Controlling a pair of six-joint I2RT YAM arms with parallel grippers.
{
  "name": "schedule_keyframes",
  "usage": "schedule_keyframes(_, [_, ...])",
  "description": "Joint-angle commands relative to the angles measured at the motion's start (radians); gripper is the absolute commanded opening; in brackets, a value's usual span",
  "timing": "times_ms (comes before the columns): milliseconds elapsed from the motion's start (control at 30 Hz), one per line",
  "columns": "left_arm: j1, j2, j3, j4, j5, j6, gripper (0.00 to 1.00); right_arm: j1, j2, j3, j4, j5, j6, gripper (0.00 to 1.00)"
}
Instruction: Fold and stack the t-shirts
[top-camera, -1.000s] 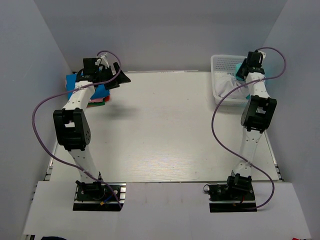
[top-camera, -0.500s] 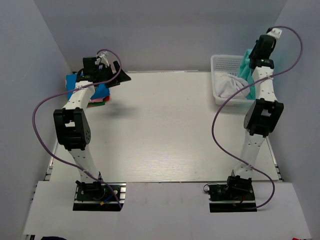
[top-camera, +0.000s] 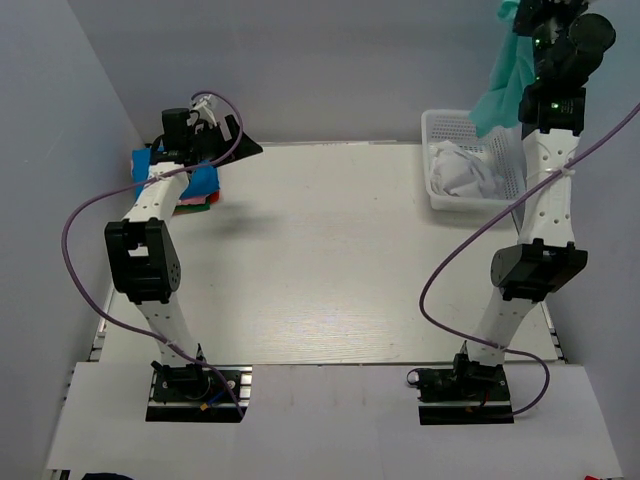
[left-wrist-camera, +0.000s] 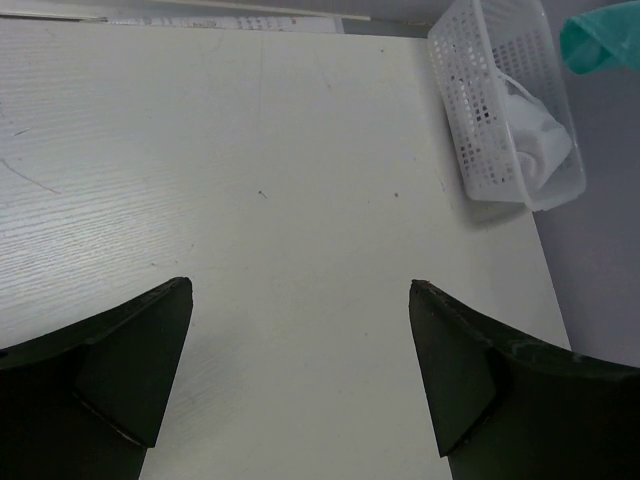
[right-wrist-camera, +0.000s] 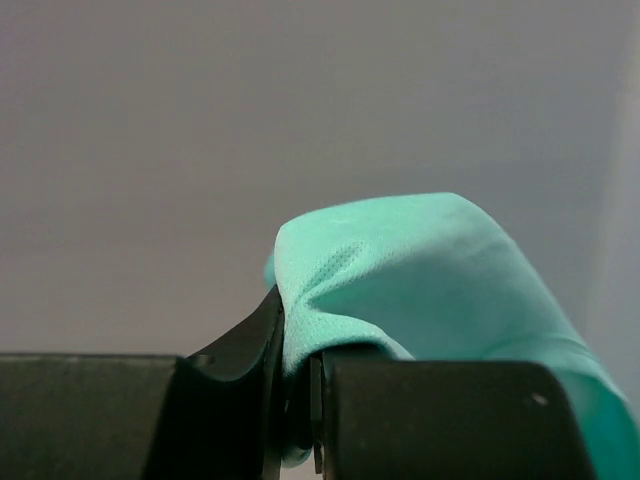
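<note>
**Top view.** Your right gripper (top-camera: 533, 22), high at 1 o'clock, is pinched almost closed on 1 edge of the teal-green t-shirt (top-camera: 503, 82). The right wrist view shows that cloth (right-wrist-camera: 420, 270) bunched between the fingers (right-wrist-camera: 240, 360).

The shirt hangs free with its long axis near vertical. It trails toward 7 o'clock from the fingers, above the white mesh basket (top-camera: 437, 122), where a white t-shirt (top-camera: 462, 175) lies.

Your left gripper (top-camera: 232, 148) is spread fully and holds nothing. It hovers at 10 o'clock over the folded stack (top-camera: 203, 185), well apart from the teal-green shirt.

The table (top-camera: 320, 260) middle lies toward 8 o'clock from the hanging shirt. Only the right arm looks near enough to carry it there.
</note>
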Motion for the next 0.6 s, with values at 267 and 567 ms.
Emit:
schedule_keyframes(267, [-0.004,-0.268,-0.027,-0.095,-0.111,0.022,0.99,0.256,-0.084,-0.018,0.175,-0.568,0.222,0.00])
schedule_keyframes(567, [-0.004,-0.393,-0.139,-0.273,-0.318,0.012,0.99,0.290,-0.230,-0.644,-0.051,-0.293,0.207,0.04])
